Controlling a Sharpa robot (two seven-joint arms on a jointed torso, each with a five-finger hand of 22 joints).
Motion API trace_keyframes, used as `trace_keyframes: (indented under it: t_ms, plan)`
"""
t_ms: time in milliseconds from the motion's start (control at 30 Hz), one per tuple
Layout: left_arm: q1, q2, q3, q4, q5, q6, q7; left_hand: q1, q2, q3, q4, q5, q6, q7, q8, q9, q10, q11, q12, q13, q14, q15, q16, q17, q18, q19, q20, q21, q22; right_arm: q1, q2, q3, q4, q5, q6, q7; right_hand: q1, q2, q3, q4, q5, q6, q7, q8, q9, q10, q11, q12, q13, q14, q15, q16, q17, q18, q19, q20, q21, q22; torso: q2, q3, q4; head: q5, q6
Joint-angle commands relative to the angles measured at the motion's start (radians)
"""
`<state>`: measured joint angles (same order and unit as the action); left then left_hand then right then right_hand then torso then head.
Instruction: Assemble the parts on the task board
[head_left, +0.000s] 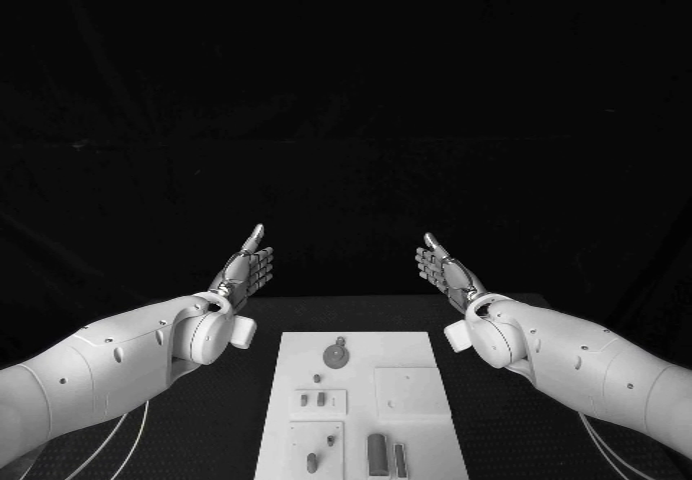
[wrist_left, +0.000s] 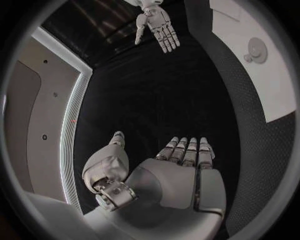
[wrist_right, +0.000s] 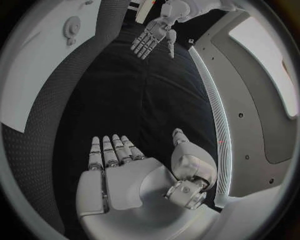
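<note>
Both hands are held flat and empty, fingers extended: the left hand beyond the far-left corner of the white board, the right hand beyond its far-right corner. This leaves the board unobstructed. The small parts lie on the board, several along its near edge.

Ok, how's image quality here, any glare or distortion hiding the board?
Head view: dim, table fades into black, but the board reads clearly without glare. Left wrist view: fisheye bends the board's edge, left hand sharp. Right wrist view: same bending, right hand sharp.
</note>
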<state>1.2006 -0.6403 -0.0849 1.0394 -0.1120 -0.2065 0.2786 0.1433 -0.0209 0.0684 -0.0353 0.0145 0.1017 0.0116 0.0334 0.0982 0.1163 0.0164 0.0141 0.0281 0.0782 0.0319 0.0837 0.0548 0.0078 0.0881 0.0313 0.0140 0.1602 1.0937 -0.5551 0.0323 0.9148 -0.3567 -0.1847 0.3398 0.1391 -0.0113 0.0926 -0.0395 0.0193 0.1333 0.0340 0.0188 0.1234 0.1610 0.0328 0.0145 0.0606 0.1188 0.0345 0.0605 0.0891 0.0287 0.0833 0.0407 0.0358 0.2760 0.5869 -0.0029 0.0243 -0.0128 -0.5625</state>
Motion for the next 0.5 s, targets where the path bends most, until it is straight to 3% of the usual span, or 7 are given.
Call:
trace_keyframes:
  t_ms: [33,133,300,500]
  plan:
    - [-0.017,-0.015,0.011,0.072,0.026,-0.121,0.06,-0.143,0.021,-0.068,0.035,-0.014,-0.102,-0.012,-0.033,-0.098,-0.116,-0.016,-0.014,-0.028,-0.078,-0.032,-0.084,-0.055,-0.008,-0.088,-0.031,-0.014,-0.16,-0.004,-0.022,-0.003,0.069,0.062,-0.101,0.039,-0.139,0.011,-0.093,0.039,-0.019,-0.133,-0.034,-0.019,-0.123,-0.161,-0.033,-0.014,-0.061,-0.119,-0.034,-0.061,-0.089,-0.029,-0.083,-0.041,-0.036,-0.276,-0.035,0.0023,-0.0198,0.01,-0.029]
    - [-0.042,-0.038,0.024,0.156,0.042,-0.202,0.093,-0.143,0.021,-0.068,0.035,-0.014,-0.102,-0.012,-0.033,-0.098,-0.116,-0.016,-0.014,-0.028,-0.078,-0.032,-0.084,-0.055,-0.008,-0.088,-0.031,-0.014,-0.16,-0.01,-0.052,-0.007,0.154,0.104,-0.171,0.059,-0.139,0.011,-0.093,0.039,-0.019,-0.133,-0.034,-0.019,-0.123,-0.161,-0.033,-0.014,-0.061,-0.119,-0.034,-0.061,-0.089,-0.029,-0.083,-0.041,-0.036,-0.276,-0.042,0.0028,-0.0239,0.013,-0.037]
    - [-0.091,-0.084,0.052,0.327,0.074,-0.367,0.161,-0.143,0.021,-0.068,0.035,-0.014,-0.102,-0.012,-0.033,-0.098,-0.116,-0.016,-0.014,-0.028,-0.078,-0.032,-0.084,-0.055,-0.008,-0.088,-0.031,-0.014,-0.16,-0.022,-0.111,-0.016,0.327,0.192,-0.314,0.101,-0.139,0.011,-0.093,0.039,-0.019,-0.133,-0.034,-0.019,-0.123,-0.161,-0.033,-0.014,-0.061,-0.119,-0.034,-0.061,-0.089,-0.029,-0.083,-0.041,-0.036,-0.276,-0.043,0.0029,-0.0243,0.013,-0.038]
    - [-0.133,-0.123,0.075,0.47,0.101,-0.505,0.217,-0.143,0.021,-0.068,0.035,-0.014,-0.102,-0.012,-0.033,-0.098,-0.116,-0.016,-0.014,-0.028,-0.078,-0.032,-0.084,-0.055,-0.008,-0.088,-0.031,-0.014,-0.16,-0.034,-0.177,-0.025,0.515,0.286,-0.47,0.146,-0.139,0.011,-0.093,0.039,-0.019,-0.133,-0.034,-0.019,-0.123,-0.161,-0.033,-0.014,-0.061,-0.119,-0.034,-0.061,-0.089,-0.029,-0.083,-0.041,-0.036,-0.276,-0.043,0.0029,-0.0243,0.013,-0.038]
